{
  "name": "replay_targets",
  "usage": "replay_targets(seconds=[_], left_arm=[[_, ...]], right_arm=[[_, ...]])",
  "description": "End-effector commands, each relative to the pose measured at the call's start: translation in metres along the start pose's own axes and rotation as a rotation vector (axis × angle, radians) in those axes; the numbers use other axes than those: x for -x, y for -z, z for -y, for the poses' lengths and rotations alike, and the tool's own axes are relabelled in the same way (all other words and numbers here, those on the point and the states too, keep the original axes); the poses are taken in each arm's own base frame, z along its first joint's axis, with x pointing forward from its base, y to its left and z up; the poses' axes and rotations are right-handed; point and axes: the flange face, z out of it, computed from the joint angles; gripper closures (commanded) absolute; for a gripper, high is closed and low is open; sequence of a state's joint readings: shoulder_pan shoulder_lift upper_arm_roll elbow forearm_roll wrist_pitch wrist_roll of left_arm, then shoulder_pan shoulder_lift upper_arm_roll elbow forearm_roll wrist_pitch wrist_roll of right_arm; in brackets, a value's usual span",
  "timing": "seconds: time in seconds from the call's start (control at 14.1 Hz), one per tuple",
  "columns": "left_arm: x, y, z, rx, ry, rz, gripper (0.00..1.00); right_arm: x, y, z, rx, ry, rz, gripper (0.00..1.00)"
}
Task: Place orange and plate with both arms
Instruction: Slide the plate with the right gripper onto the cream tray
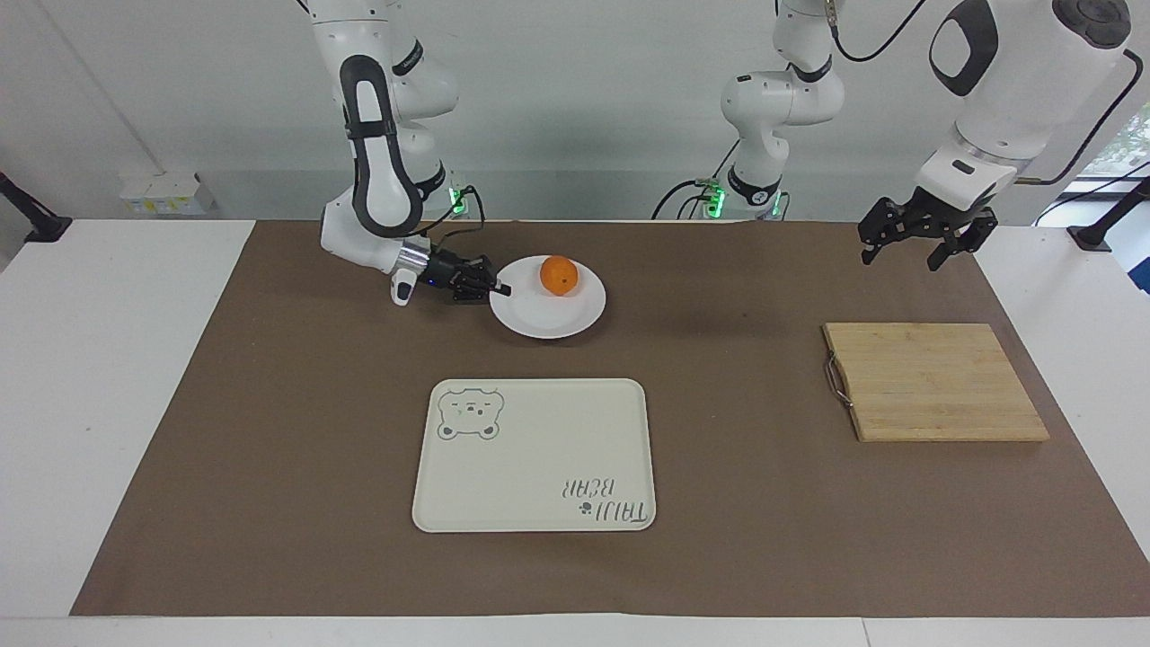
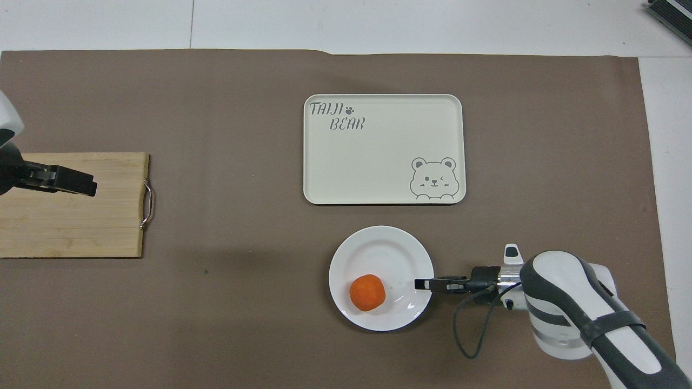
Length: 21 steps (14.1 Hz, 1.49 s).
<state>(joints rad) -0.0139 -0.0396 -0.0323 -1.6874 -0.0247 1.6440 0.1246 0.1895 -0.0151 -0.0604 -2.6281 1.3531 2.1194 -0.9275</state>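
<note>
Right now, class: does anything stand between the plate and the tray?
Nothing visible does. The plate, with the orange on it, lies nearer the robots than the tray, with only bare mat between. The right gripper is at the plate's rim; the left gripper waits over the board.

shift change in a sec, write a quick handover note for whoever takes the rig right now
Right tool: low at the rim of the round glossy white plate, toward the right arm's end; grip not readable.
Left tool: waiting over the bamboo cutting board.
Small round orange: on the plate, off-centre, apart from the right tool.
Cream rectangular bear tray: farther from the robots than the plate.
Done: orange on plate.
Left: probably plate onto tray.
</note>
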Motion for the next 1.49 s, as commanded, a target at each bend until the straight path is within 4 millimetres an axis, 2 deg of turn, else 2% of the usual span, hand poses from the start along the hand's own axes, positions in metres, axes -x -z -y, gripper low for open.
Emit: replay_targets(seconds=[0.0,0.28,0.5,1.0,1.42], left_arm=[[-0.002,0.004,0.003,-0.010,-0.008,0.005,0.00],[-0.002,0.004,0.003,-0.010,-0.008,0.005,0.00],[-0.002,0.004,0.003,-0.010,-0.008,0.005,0.00],[-0.002,0.004,0.003,-0.010,-0.008,0.007,0.00],[-0.002,0.004,0.003,-0.010,-0.008,0.005,0.00]], right_arm=[[-0.009,-0.003,0.010,-0.074,-0.039,-0.031,1.00],[-0.016,-0.004,0.021,-0.133,-0.141,-0.034,1.00],[-0.031,-0.002,0.026,-0.142,-0.170,-0.041,1.00],[-0.113,0.002,0.046,-0.104,-0.255,-0.061,1.00],[-0.179,0.016,0.064,-0.039,-0.267,-0.081,1.00]])
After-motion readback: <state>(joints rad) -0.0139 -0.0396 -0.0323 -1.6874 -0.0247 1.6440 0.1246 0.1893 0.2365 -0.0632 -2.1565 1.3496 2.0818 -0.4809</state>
